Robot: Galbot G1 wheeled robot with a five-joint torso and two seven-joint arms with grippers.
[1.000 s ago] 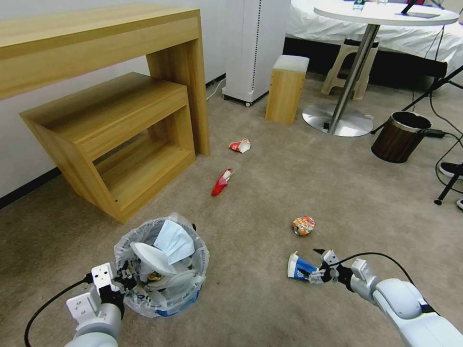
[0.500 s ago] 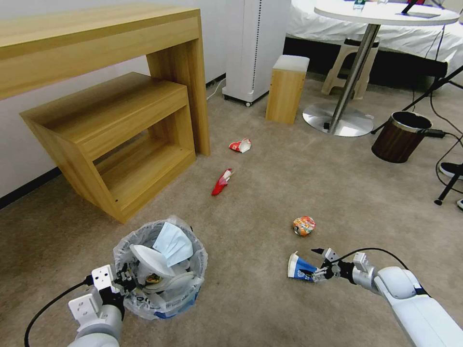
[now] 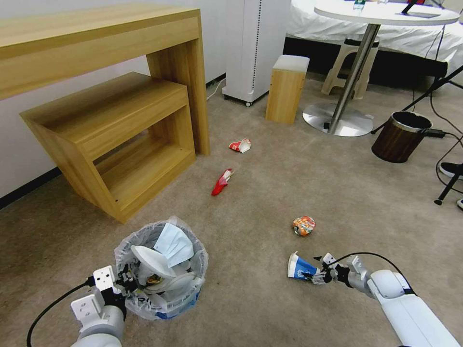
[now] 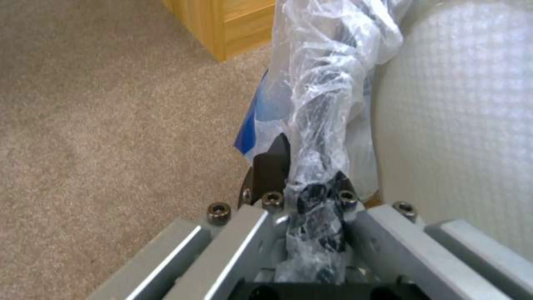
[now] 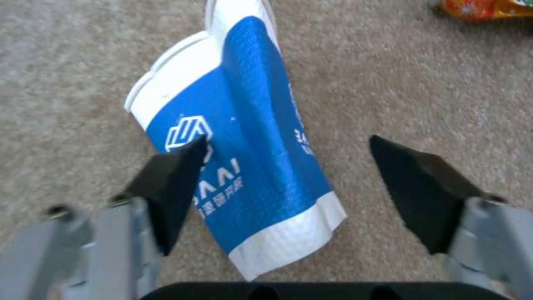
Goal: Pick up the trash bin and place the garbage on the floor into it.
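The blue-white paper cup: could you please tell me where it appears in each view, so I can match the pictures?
Head view: blue-white paper cup lies on its side on the floor, lower right of centre, at the open right gripper.
Left wrist view: not in it.
Right wrist view: cup fills the centre, its base end between the gripper fingers.
Shared landmark: the orange wrapper, seen again at.

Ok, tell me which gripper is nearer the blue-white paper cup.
Right. The right gripper is at the blue-white paper cup, its open jaws either side of the cup's base on the floor. The left gripper is well off to the left, shut on the trash bin rim.
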